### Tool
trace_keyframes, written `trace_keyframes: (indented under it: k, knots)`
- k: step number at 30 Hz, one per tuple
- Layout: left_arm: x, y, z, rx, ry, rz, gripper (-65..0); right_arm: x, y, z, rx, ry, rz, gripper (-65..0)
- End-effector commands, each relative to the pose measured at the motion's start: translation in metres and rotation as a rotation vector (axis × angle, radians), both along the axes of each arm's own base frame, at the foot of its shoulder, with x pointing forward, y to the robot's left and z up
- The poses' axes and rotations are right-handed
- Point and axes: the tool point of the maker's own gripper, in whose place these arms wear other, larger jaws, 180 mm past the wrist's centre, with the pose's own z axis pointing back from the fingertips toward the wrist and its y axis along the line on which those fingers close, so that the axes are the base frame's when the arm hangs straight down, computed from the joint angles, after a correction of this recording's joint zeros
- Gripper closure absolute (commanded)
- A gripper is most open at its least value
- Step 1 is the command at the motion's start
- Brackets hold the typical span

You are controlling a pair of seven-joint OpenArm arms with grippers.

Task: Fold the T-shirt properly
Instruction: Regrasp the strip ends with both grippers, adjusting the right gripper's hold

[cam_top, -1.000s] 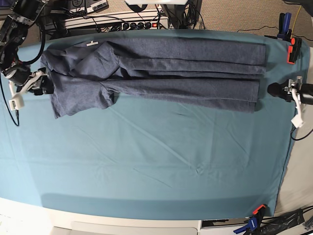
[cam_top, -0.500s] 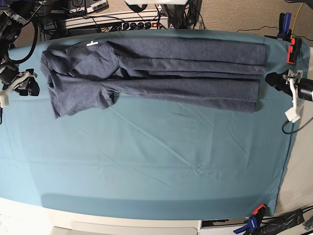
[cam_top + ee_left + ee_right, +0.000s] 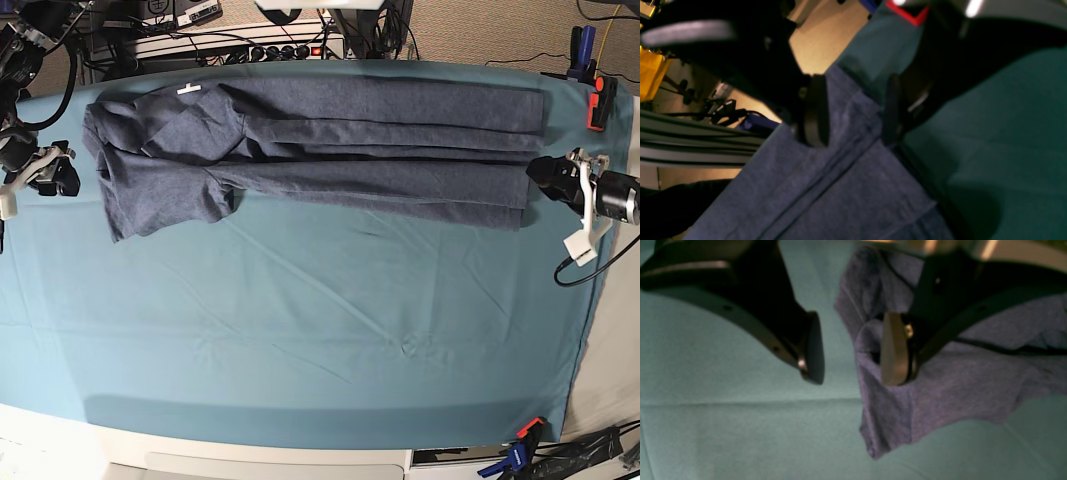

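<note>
Counter (image 3: 300, 340): it has a teal cloth (image 3: 320, 300) spread flat over it, with a few soft creases.

T-shirt (image 3: 320, 140): blue-grey, lying at the far side of the counter. It is folded into a long band that runs from side to side. The neck end, with a small white tag (image 3: 188, 90), and one short sleeve (image 3: 150, 205) are at the left of the base view. The hem end is at the right of that view.

Left end effector (image 3: 538, 172): at the hem end of the T-shirt, near the counter's right edge in the base view. Its jaws stand open with nothing gripped. In the left wrist view the shirt's folded edge (image 3: 853, 120) shows in the gap between the fingers.

Right end effector (image 3: 62, 172): just beside the sleeve end of the T-shirt, over the bare cloth. Its jaws stand open and hold nothing. In the right wrist view one finger (image 3: 894, 348) is over the sleeve and the other is over the cloth.

Clamps (image 3: 600, 100): red and orange, one at the counter's far right corner and one at its near right corner.
</note>
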Motion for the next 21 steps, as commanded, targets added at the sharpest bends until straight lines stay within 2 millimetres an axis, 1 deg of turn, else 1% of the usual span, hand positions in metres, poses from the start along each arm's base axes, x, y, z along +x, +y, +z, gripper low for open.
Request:
trace_keyframes:
  k: [1,4,6,9,11,13,16,19,21]
  knots:
    - [0.006,0.007,0.011,0.009,-0.029,0.001,-26.0,0.009,-0.005,0.019,-0.029,-0.058,0.007,-29.5]
    - [-0.002,0.002,0.004,-0.005,-0.007,0.000,-26.0,0.013,-0.001,0.021,-0.026,-0.077,0.021,-29.5]
    - [-0.008,-0.005,-0.003,-0.025,0.011,-0.002,-26.1,0.017,0.004,0.018,-0.034,-0.076,0.038,-29.5]
    - [-0.012,-0.021,-0.011,-0.080,0.017,0.010,-27.8,0.021,0.010,0.011,-0.100,-0.045,0.074,-29.5]
    - [-0.010,-0.026,-0.018,-0.074,0.012,0.024,-29.7,0.025,0.017,0.010,-0.143,-0.035,0.107,-29.5]
    - [-0.005,-0.027,-0.023,-0.056,-0.002,0.046,-30.2,0.030,0.026,0.011,-0.178,-0.042,0.142,-29.5]
    - [-0.002,-0.024,-0.024,-0.036,-0.016,0.049,-30.3,0.033,0.036,0.015,-0.224,-0.046,0.184,-29.5]
    - [-0.002,-0.020,-0.025,-0.018,-0.013,0.055,-30.3,0.036,0.039,0.023,-0.250,-0.066,0.195,-29.5]
    - [0.004,-0.017,-0.025,-0.013,-0.019,0.104,-30.4,0.037,0.039,0.027,-0.267,-0.076,0.198,-29.5]
